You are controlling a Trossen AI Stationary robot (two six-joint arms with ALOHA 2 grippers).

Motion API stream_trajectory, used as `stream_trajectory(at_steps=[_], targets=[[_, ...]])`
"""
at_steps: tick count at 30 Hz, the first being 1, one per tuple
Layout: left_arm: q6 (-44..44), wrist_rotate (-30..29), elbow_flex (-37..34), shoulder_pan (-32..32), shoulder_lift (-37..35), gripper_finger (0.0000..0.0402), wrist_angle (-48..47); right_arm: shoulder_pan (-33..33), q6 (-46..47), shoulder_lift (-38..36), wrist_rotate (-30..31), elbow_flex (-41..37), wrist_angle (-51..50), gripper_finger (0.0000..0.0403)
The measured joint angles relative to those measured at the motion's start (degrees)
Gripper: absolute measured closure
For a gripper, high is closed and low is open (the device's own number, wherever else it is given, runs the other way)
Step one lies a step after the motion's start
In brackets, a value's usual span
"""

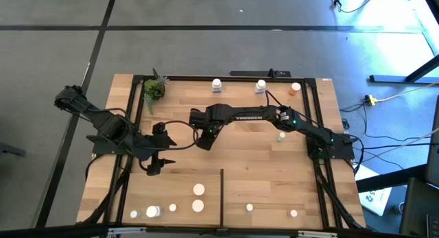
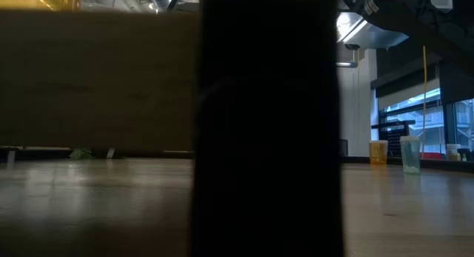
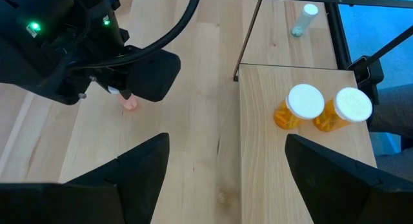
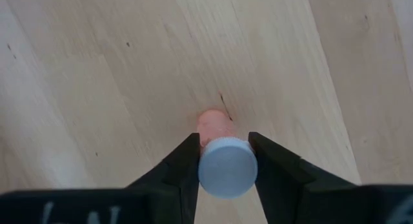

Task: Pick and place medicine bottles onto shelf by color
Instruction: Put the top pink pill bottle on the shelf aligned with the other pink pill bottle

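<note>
- Right gripper point(image 4: 222, 162): we find its 2 fingers point(image 4: 184, 169) narrowed onto a small pink bottle point(image 4: 218, 130) with a white cap, 1 finger touching each side. The bottle stands on the wood of the shelf point(image 1: 260, 176), near its middle. We judge the hold is taken just below the cap so the bottle stays upright when carried.
- Same gripper from above point(image 1: 204, 138): the arm reaches across from the right side, the wrist turned down over the bottle, which is hidden under it in this view.
- Left gripper point(image 3: 222, 159): its 2 fingers point(image 3: 145, 166) stand wide apart with nothing between them. It hangs over bare wood beside the right gripper; we judge it waits clear.
- Ahead of the left fingers: 2 orange bottles point(image 3: 297, 108) touching side by side on a raised board, and a pale green bottle point(image 3: 303, 20) standing farther off.
- Black divider strip point(image 1: 221, 197): splits the near part of the shelf in 2, we judge to separate colours.
- Near edge: several white-capped bottles point(image 1: 198, 190) on one side of the strip, 2 more on the other side.
- Far edge: 2 white bottles point(image 1: 217, 84) and 1 orange one, well apart from the held bottle.
- Potted plant point(image 1: 154, 89): far left corner, not in the way.
- Obstacles: we judge the left arm, just beside the right gripper, is the nearest thing to avoid.
- Low view: blocked by a dark upright; nothing useful there.
</note>
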Motion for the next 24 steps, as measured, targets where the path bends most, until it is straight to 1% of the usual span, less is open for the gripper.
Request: stream_trajectory(at_steps=[13, 24], targets=[[0.0, 0.0, 0.0, 0.0, 0.0, 0.0099, 0.0, 0.0, 0.2, 0.3, 0.0, -0.2, -0.1, 0.0201], [0.0, 0.0, 0.0, 0.0, 0.0, 0.0099, 0.0, -0.2, 0.3, 0.3, 0.0, -0.1, 0.0, 0.0194]])
